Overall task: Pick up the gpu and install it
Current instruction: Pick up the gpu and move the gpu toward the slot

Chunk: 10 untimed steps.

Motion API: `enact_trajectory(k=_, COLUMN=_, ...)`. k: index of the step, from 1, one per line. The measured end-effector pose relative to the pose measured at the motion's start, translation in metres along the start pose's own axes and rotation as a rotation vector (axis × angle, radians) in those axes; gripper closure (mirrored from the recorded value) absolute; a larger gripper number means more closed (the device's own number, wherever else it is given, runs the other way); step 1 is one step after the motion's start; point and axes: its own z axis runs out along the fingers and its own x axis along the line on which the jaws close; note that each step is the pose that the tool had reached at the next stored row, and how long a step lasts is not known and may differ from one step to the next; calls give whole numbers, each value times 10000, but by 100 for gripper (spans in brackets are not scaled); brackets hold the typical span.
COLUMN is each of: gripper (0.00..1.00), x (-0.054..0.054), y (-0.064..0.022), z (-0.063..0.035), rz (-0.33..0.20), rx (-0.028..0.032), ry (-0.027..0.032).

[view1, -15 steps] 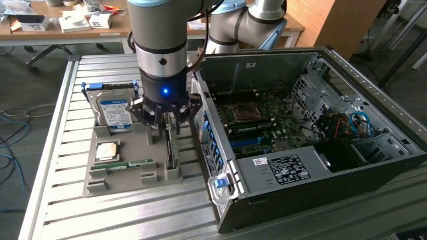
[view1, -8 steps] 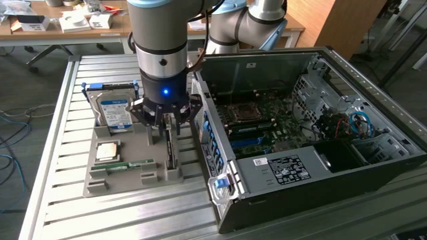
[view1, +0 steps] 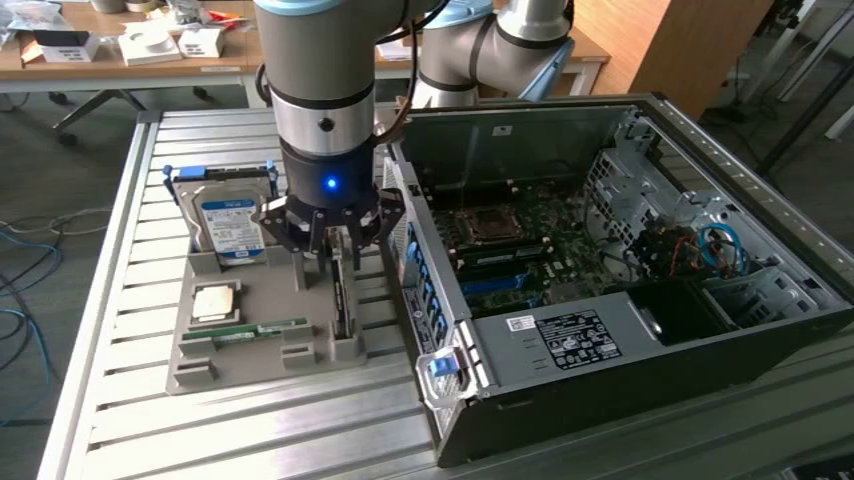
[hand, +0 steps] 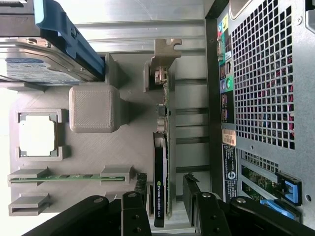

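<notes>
In the exterior view you see the gpu (view1: 342, 305), a thin, flat, dark brownish-black rectangular card, standing on its long edge in a slot of the grey plastic holder tray (view1: 287, 290). Its long axis runs from the far end of the tray toward the near end, roughly parallel to the side of the open black metal computer case (view1: 561, 340) on the exterior view's right. The black gripper (view1: 334, 262) hangs directly over the card's far part, just beside the silver hard drive (view1: 227, 222) with its blue label.

In the wrist view you look at the gpu (hand: 161, 191) edge-on. Its silver metal bracket (hand: 165, 54) points toward the hard drive's (hand: 44, 69) end of the tray, and the black cooler end lies between the fingers (hand: 189, 189). The gripper (hand: 165, 196) is part open and straddles the card — a gap shows on each side, so it has hold of nothing.
</notes>
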Motion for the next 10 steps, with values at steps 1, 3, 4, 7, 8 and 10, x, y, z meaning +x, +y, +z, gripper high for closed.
enact_trajectory(k=1, gripper=57, x=0, y=0, z=0, rz=0, rx=0, ry=0)
enact_trajectory(k=3, gripper=57, x=0, y=0, z=5, rz=0, rx=-2, ry=-2)
enact_trajectory(k=4, gripper=57, x=0, y=0, z=21, rz=0, rx=-5, ry=-3)
enact_trajectory(k=7, gripper=57, x=2, y=-3, z=72, rz=0, rx=-4, ry=-1)
enact_trajectory(k=8, gripper=57, x=2, y=-4, z=90, rz=0, rx=-4, ry=-1)
enact_trajectory(k=10, gripper=57, x=3, y=-5, z=126, rz=0, rx=-3, ry=0)
